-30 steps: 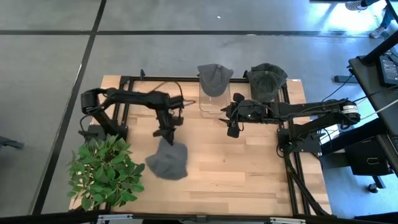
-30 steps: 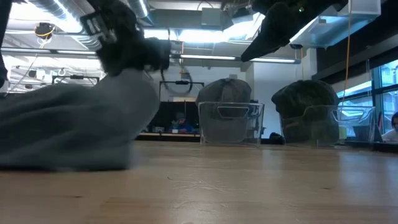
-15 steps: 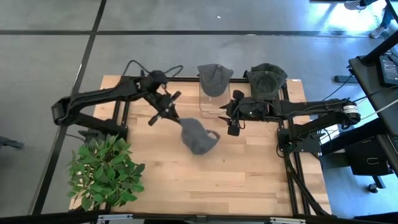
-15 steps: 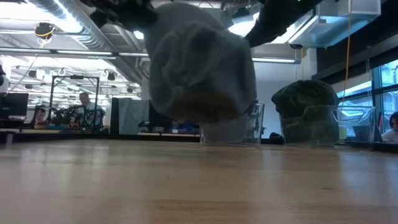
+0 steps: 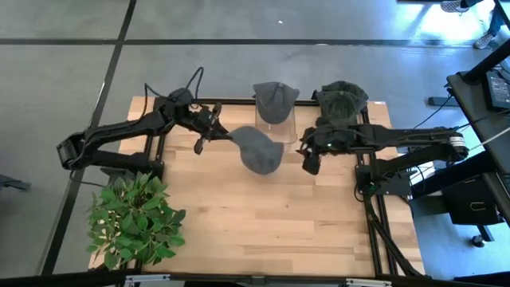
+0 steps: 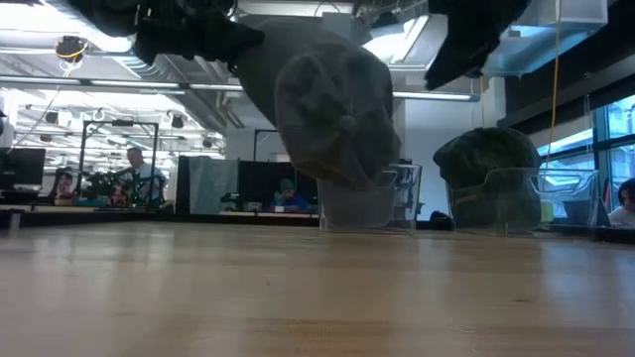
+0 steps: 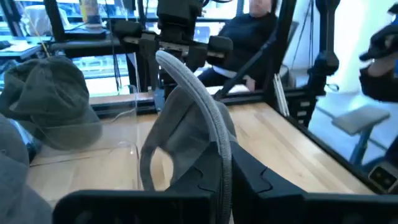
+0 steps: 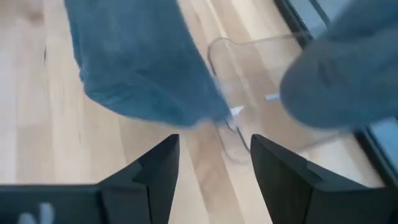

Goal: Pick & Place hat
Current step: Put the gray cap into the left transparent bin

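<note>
Fingers of the left gripper [image 5: 213, 134] were clamped on the brim of a grey hat [image 5: 259, 149], carried in mid-air.

From above, the hat hung over the table [image 5: 271, 231], just in front of a clear stand [image 5: 275, 131] already topped by another hat [image 5: 274, 100]; a third hat [image 5: 342, 100] sat beside it. The pick looked done and the placing remained. The right gripper [image 5: 310, 159] waited near the stands, fingers apart and empty.

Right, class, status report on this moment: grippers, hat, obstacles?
Left gripper shut on grey hat, airborne. Right gripper open, waiting beside it. Two capped clear stands close behind.
</note>
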### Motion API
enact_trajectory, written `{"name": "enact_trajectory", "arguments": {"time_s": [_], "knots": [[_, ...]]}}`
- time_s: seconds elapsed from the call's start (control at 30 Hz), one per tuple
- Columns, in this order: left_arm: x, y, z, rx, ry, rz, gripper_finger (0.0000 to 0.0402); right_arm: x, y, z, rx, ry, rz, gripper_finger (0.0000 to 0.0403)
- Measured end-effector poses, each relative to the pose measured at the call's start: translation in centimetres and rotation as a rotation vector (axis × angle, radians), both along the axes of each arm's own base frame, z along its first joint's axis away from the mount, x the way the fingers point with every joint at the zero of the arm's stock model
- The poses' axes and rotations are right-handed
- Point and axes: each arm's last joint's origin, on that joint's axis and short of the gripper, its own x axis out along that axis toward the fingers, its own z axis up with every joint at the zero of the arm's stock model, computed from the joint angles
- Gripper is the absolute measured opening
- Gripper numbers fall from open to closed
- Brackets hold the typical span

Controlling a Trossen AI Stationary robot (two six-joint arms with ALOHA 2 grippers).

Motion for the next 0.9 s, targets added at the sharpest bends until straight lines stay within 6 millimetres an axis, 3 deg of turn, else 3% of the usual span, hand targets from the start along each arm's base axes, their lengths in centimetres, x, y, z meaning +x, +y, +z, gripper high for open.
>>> {"name": "enact_trajectory", "arguments": {"time_s": [0.17, 0.4, 0.7, 0.8, 0.9], "knots": [[0.0, -0.1, 1.0, -0.006, -0.147, 0.025, 0.0007, -1.5, 0.2, 0.7, 0.138, -0.028, -0.048, 0.0199], [0.4, -0.9, 3.1, -0.05, -0.345, 0.176, 0.0007, -1.0, 0.9, 1.9, 0.295, -0.142, 0.132, 0.0199], [-0.2, -2.1, 5.8, 0.001, -0.695, 0.254, 0.0008, -1.5, 0.9, 6.5, 0.22, -0.281, 0.202, 0.0199], [-0.7, -2.3, 5.0, -0.025, -0.808, 0.305, 0.0008, -1.7, 0.8, 7.2, 0.145, -0.309, 0.195, 0.0199], [-1.0, -2.3, 2.7, -0.056, -0.838, 0.333, 0.0007, -1.9, 0.6, 7.6, 0.071, -0.325, 0.149, 0.0199]]}}
